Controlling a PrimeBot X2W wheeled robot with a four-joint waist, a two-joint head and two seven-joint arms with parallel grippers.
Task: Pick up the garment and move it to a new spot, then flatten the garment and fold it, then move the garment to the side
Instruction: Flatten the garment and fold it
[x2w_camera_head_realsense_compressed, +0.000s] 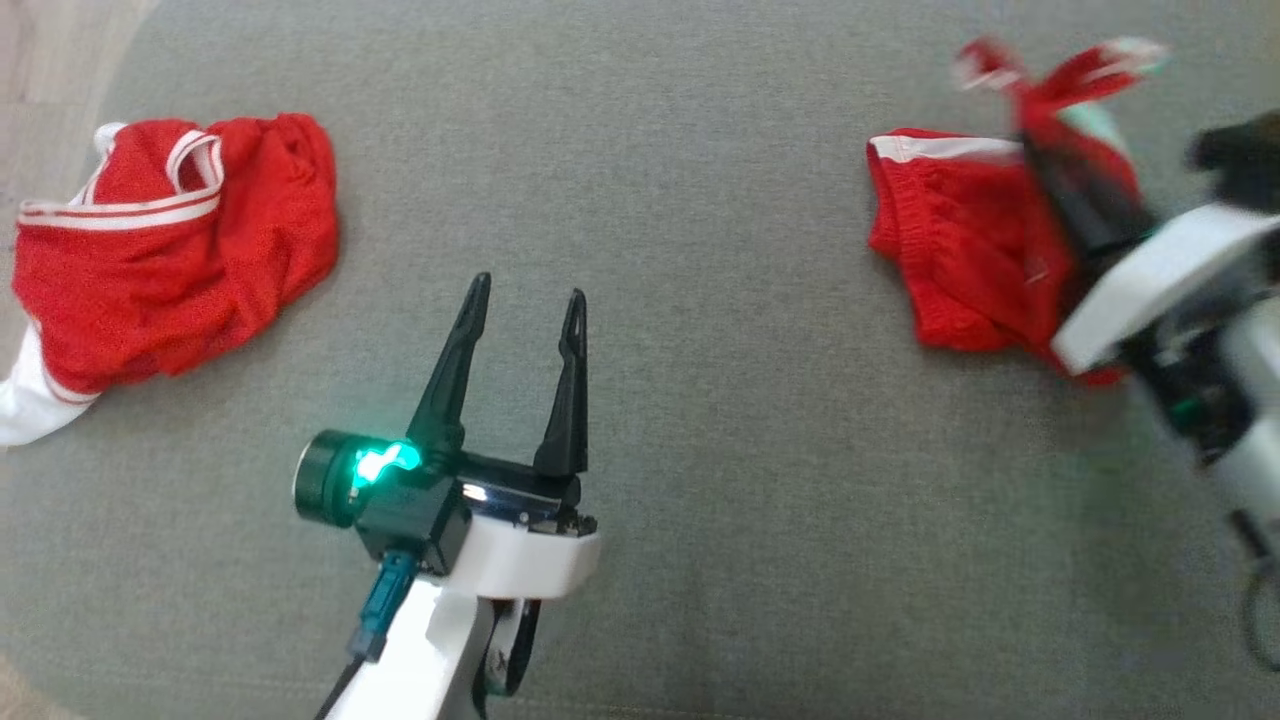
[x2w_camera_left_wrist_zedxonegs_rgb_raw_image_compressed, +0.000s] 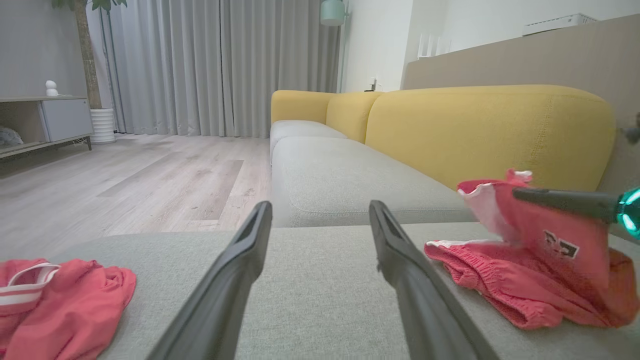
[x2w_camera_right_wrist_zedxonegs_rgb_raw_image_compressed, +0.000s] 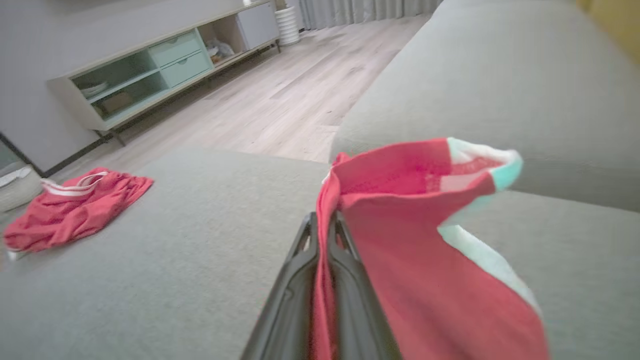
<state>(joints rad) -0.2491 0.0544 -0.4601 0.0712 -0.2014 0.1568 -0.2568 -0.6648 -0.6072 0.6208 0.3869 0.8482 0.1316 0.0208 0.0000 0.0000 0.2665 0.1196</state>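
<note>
Your right gripper (x2w_camera_right_wrist_zedxonegs_rgb_raw_image_compressed: 322, 222) is clamped on a fold of the garment (x2w_camera_right_wrist_zedxonegs_rgb_raw_image_compressed: 410, 280) (left gripper (x2w_camera_head_realsense_compressed: 528, 295) gapes empty); swing fast and it may slip.

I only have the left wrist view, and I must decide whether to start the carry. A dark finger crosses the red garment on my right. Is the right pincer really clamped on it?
Observer: Yes. In the right wrist view the right pincer is shut, with cloth of the red garment pinched between its two fingers.
Operator: My view cuts off the other garment at the left edge. Is there more to it?
Observer: Yes. In the head view the other red garment has a white part at its lower left end, running out of the picture.
</note>
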